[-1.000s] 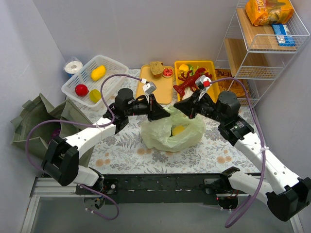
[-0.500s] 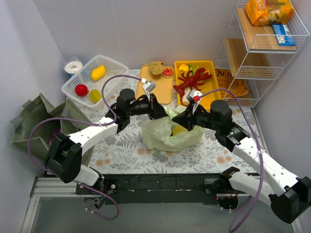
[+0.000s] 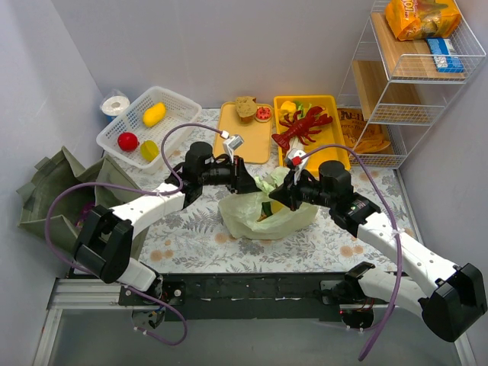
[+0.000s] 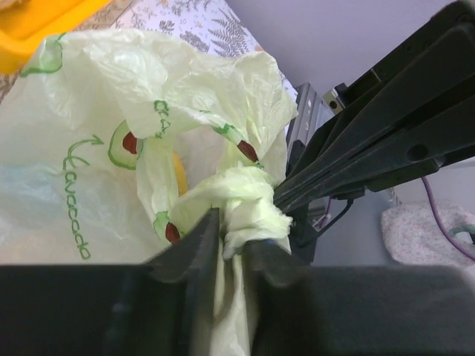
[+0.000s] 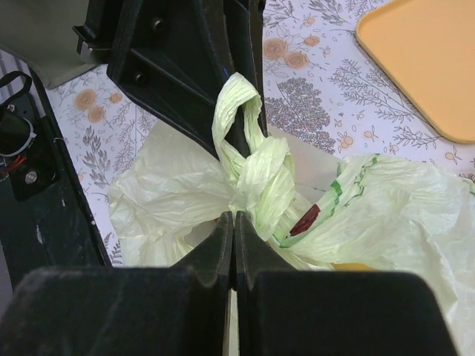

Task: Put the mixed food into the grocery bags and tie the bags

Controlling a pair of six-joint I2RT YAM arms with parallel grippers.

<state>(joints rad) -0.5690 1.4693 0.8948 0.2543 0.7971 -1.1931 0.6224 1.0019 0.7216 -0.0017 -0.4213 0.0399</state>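
On table (image 3: 191, 229), pale-green bag (image 3: 244, 217), handles (image 5: 249, 159) twisted upward

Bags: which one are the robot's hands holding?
The pale-green plastic bag in the centre. The left gripper and right gripper both pinch its twisted handles, while the dark olive tote lies untouched at the left side.

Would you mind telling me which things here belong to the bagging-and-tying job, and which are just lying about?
Part of the job:
pale-green plastic bag, its twisted handles pinched by the left claw and right claw

Lying about:
olive tote
red lobster
bread bun
white basket
orange snack packet
wire shelf
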